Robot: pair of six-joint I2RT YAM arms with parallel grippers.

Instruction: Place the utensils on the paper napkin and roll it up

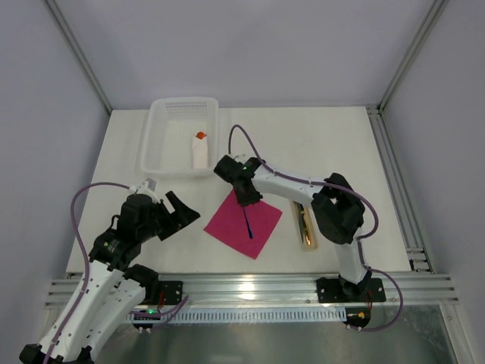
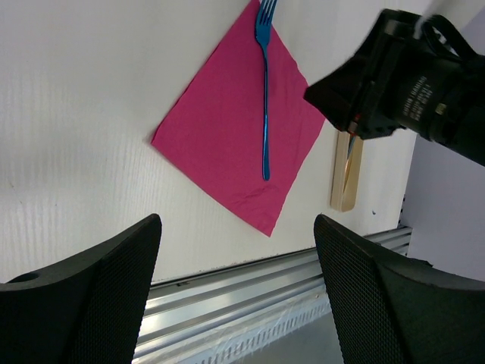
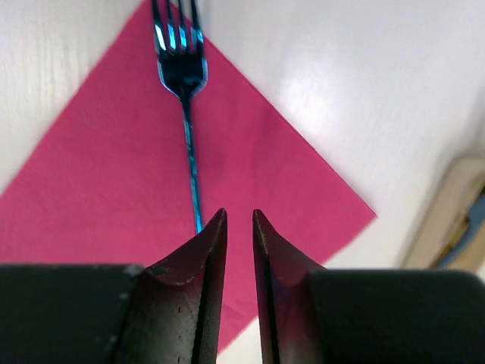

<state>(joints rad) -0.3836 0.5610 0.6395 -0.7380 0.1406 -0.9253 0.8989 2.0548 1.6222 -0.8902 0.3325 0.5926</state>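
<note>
Left claw [image 2: 236, 224] gapes wide, holding nothing. Past it on the worktop [image 1: 341, 144] lies the paper napkin [image 1: 227, 224], the blue fork [image 1: 248, 222] flat along its middle — right claw [image 3: 239, 216] hovers over the handle, tips slightly parted, gripping nothing.
</note>
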